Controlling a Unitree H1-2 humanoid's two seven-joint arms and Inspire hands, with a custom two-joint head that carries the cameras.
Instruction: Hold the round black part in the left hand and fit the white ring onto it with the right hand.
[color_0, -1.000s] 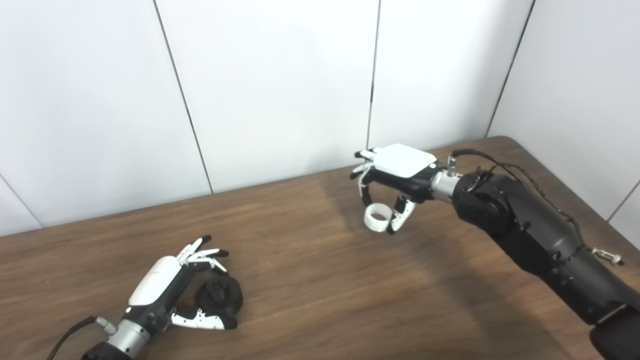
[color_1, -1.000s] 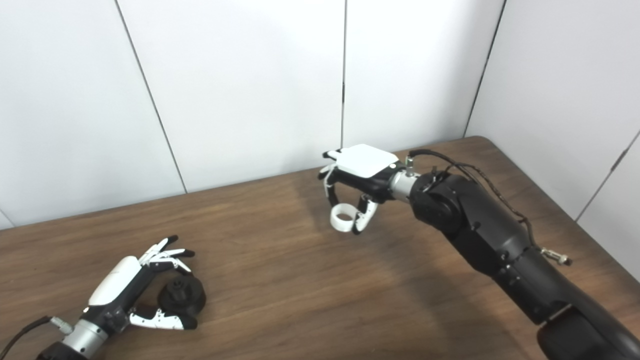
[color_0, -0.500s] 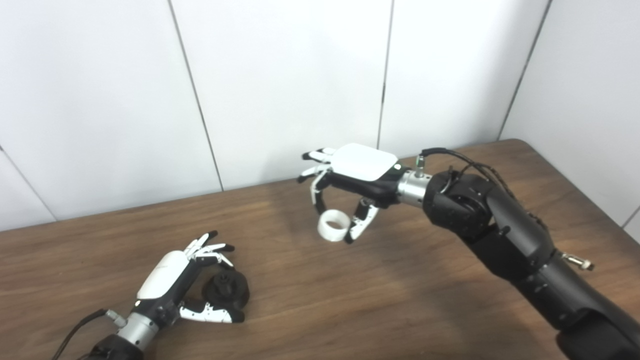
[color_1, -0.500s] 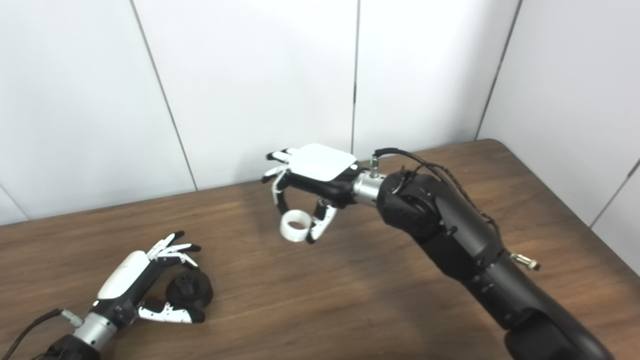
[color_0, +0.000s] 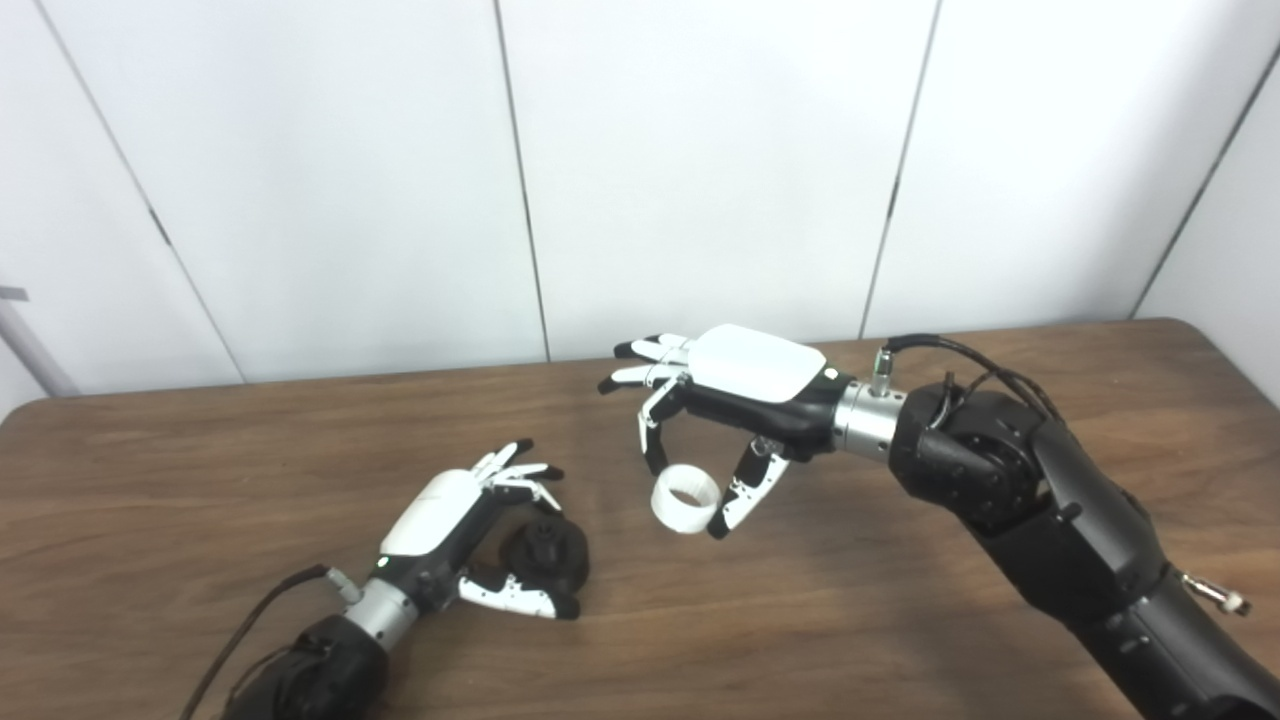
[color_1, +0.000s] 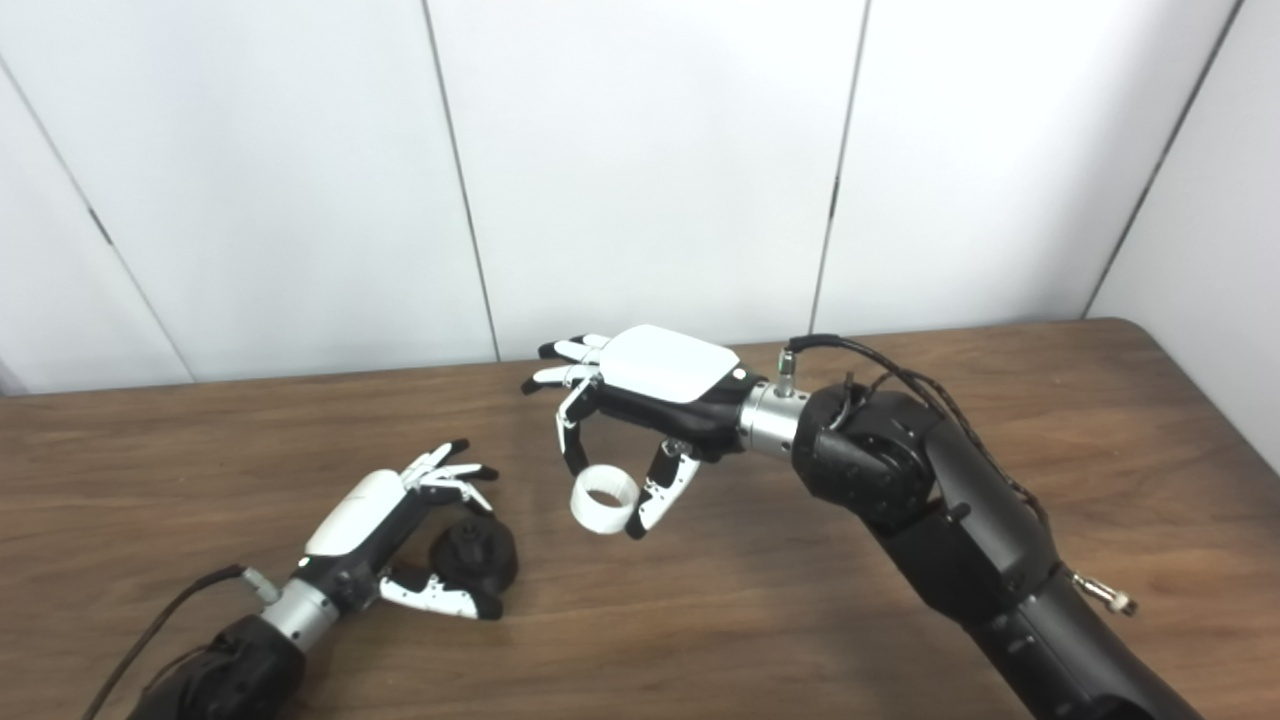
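The black part (color_0: 545, 558) is round with a raised hub on top, lying flat on the table, cupped by the left hand (color_0: 450, 520). The white ring (color_0: 685, 500), a short open band, hangs tilted above the table, pinched in the right hand (color_0: 735, 400), right of the part

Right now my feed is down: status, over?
Left hand cupping black part on table. Right hand holds white ring, raised, right of part. Path clear.
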